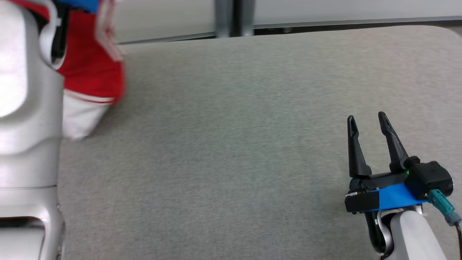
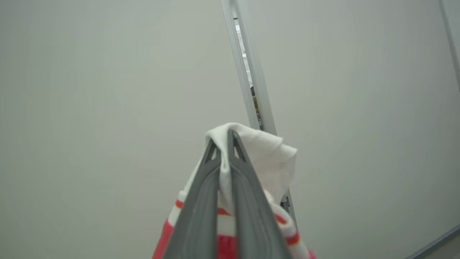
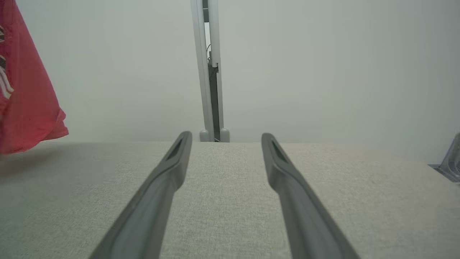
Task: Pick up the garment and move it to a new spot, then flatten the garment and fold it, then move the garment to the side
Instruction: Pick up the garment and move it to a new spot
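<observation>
A red and white garment [image 1: 92, 72] hangs in the air at the left, beside my pale left arm. In the left wrist view my left gripper [image 2: 226, 138] is shut on a white fold of the garment [image 2: 266, 158], with its red striped part drooping below the fingers. The garment's red cloth [image 3: 25, 97] also hangs at the left edge of the right wrist view, just above the table. My right gripper [image 1: 368, 121] rests low over the table at the right, open, with nothing between its fingers [image 3: 178, 158].
A wide table [image 1: 234, 126] with a grey cloth top fills the space ahead. Behind its far edge a grey upright post [image 1: 234, 16] stands against a pale wall. A clear plastic object [image 3: 451, 158] sits at the table's right edge.
</observation>
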Motion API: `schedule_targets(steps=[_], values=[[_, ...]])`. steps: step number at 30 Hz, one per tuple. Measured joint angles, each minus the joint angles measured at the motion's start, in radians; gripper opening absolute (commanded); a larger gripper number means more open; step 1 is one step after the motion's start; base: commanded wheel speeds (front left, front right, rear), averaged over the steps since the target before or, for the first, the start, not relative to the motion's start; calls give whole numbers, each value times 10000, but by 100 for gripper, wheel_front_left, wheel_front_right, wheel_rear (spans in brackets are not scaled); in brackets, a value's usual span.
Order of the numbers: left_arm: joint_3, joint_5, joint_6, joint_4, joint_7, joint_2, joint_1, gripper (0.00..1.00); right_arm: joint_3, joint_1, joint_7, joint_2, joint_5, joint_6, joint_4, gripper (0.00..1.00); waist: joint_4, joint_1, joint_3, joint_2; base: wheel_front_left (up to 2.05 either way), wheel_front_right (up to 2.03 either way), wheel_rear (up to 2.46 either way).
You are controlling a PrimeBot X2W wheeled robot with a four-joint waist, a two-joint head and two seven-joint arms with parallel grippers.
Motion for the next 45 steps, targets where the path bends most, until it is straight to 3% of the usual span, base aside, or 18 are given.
schedule_targets(steps=[10, 18, 27, 38, 43, 44, 45], values=[[-1465, -422, -27, -2297, 773, -742, -313, 0, -67, 74, 0, 159, 247, 0, 109, 100, -1630, 0, -355, 0, 0, 0, 0], [-2431, -888, -29, -2201, 886, -997, 432, 0, -205, 85, 0, 171, 533, 0, 94, 100, -2484, 0, -279, 0, 0, 0, 0], [-3022, -1294, -10, -1223, 443, -988, 2848, 0, -420, 88, -2, 180, 460, 0, 4, 100, -1952, 0, -46, 0, 0, 0, 0], [-3411, -1737, 366, -13, -176, -965, 6560, 0, -414, 97, -2, 190, 244, 0, -13, 100, -1059, 0, -42, 0, 0, 0, 0], [-3565, -1898, 428, 357, -313, -1080, 7515, 0, -376, 165, 0, 190, 159, 0, 12, 100, -752, 0, -141, 0, 0, 0, 0], [-3547, -1946, 439, 384, -337, -1087, 7584, 20, -374, 180, 0, 190, 157, 0, 31, 100, -696, 0, -174, 0, 0, 0, 0], [-3515, -1981, 481, 370, -345, -1104, 7604, 96, -366, 190, -2, 192, 146, 0, 52, 100, -648, 0, -215, 0, 0, 0, 0]])
